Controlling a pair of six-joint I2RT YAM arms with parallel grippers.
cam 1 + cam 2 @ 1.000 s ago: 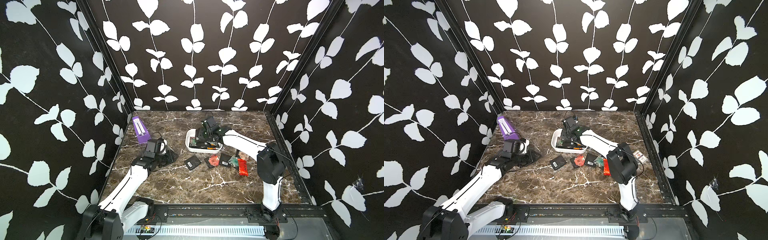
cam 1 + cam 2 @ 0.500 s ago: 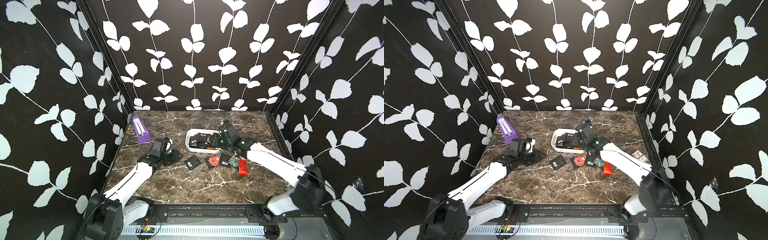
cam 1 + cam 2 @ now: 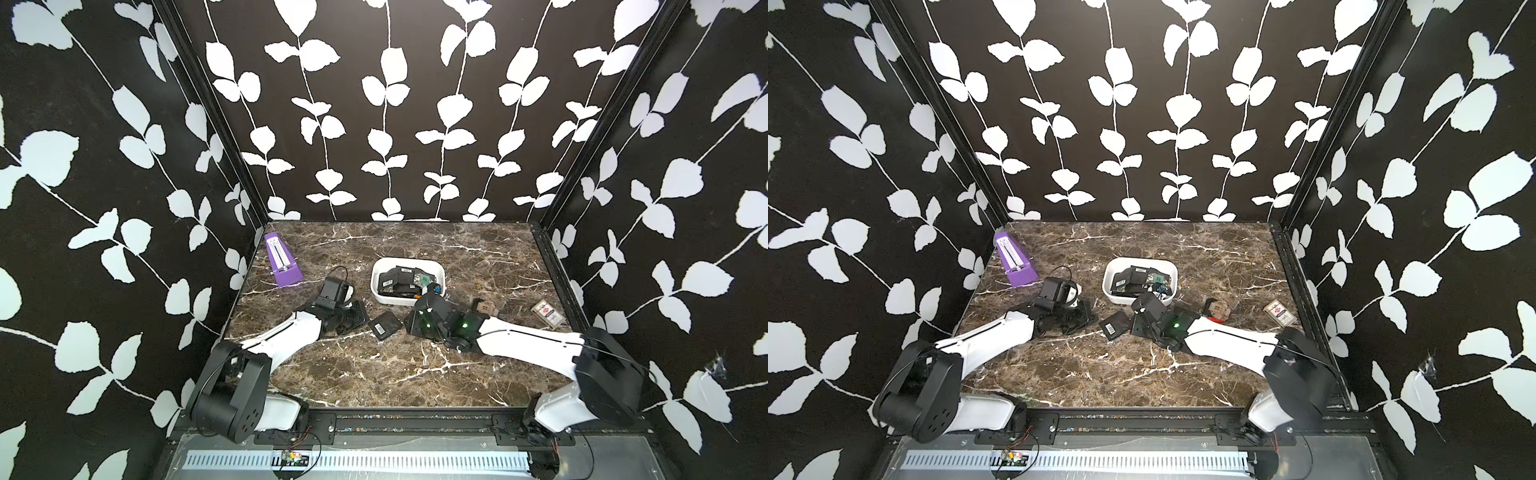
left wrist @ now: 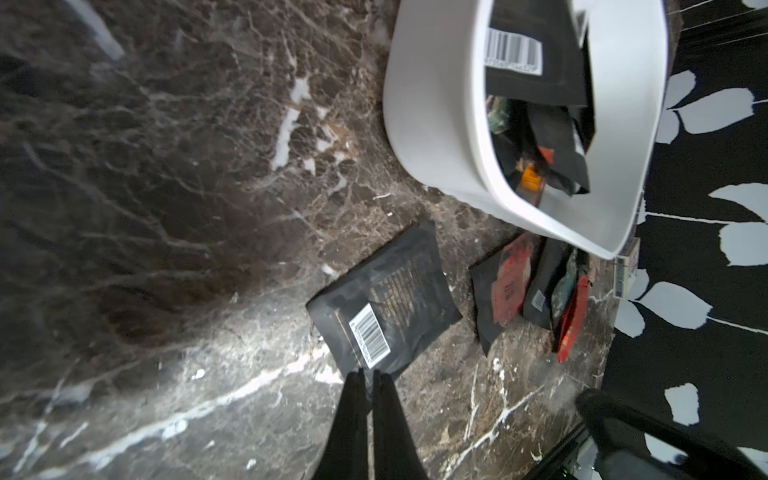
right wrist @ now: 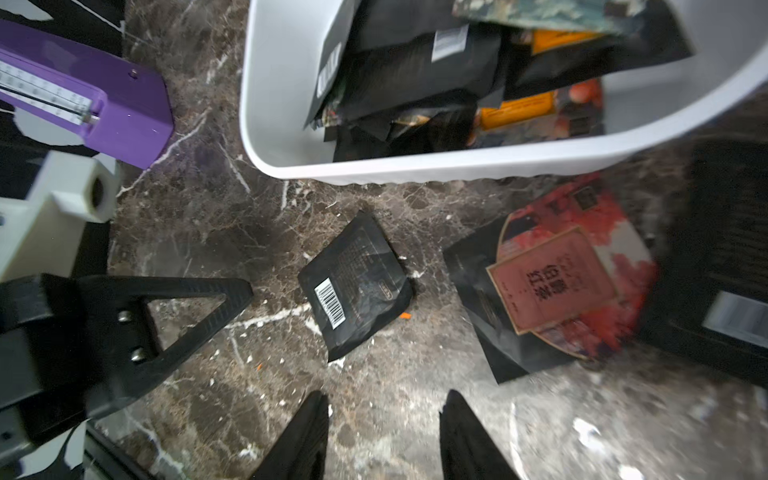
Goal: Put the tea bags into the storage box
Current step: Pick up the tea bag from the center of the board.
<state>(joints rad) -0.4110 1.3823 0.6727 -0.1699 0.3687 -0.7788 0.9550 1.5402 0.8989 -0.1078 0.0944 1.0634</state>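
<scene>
Left jaws: closed tight together. The fingertips (image 4: pixel 353 399) are just beside a corner of the lone black tea bag (image 4: pixel 386 299), and the right wrist view shows a strip of bare surface (image 5: pixel 270 299) between them.
Right jaws: open, with only marble between the fingertips (image 5: pixel 307 432), which point down at the surface near that same bag (image 5: pixel 355 291).
Storage box (image 3: pixel 375 282): white tub, upright, mid-surface toward the back wall. It is seen in both top views (image 3: pixel 1115 296).
Tea bags in the box (image 3: pixel 399 278): a loose heap, mostly black with barcode labels, some orange, 1 green-patterned.
Lone black tea bag, top views (image 3: pixel 385 326): lies flat, barcode up, just in front of the box, between the 2 arms.
Red-and-black tea bag (image 5: pixel 552 278): lies flat beside the lone one, near the box wall.
Black labelled tea bag (image 5: pixel 727 249): next to the red-and-black one, blurred.
Metronome (image 3: pixel 282 262): purple, near the back left corner, well apart from the box.
Card pack (image 3: pixel 548 312): white and red, by the right edge.
</scene>
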